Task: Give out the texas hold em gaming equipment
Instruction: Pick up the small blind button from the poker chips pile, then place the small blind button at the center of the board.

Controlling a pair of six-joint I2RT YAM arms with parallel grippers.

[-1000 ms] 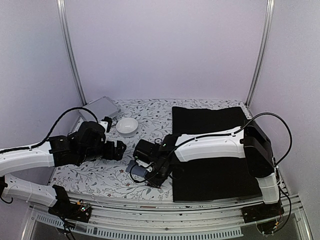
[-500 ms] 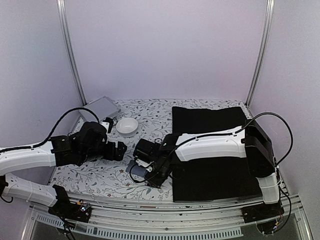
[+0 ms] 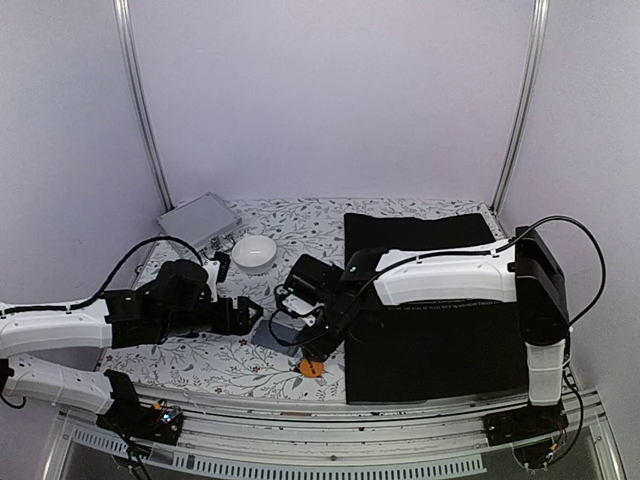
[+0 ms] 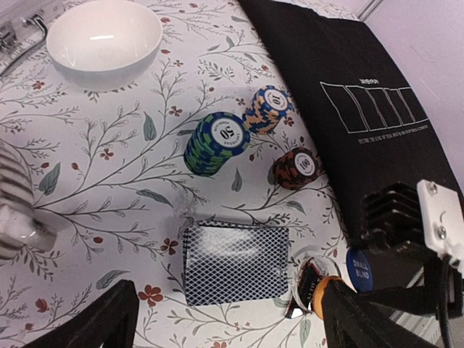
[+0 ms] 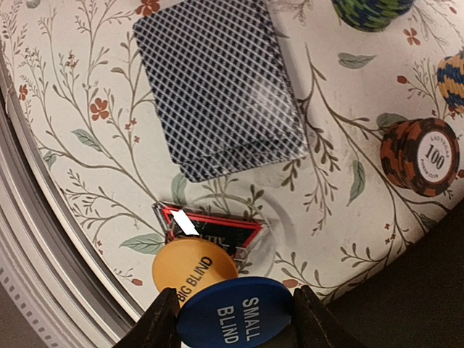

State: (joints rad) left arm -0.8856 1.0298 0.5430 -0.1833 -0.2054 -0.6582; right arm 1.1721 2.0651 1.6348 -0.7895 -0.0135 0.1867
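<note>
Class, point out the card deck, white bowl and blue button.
card deck (image 4: 233, 262), left wrist view, top card.
white bowl (image 4: 105, 32), left wrist view, bare inside.
blue button (image 5: 235, 315), right wrist view, printed face.

White arm links (image 3: 445, 283), black joints and jaws, looping black cables (image 3: 575, 240), perhaps a white wrist bracket (image 4: 441, 217).

Floral white cloth (image 5: 80, 181); black mat (image 4: 326, 65); blue button (image 5: 235, 319); orange button (image 5: 190, 268); blue-crosshatched cards (image 5: 217, 87).

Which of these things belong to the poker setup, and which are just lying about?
Job: card deck, green chip stack, orange-blue chip stack, red-brown chip stack, SMALL BLIND button, BIG BLIND button.
Lying about: white bowl, striped mug, metal case.
</note>
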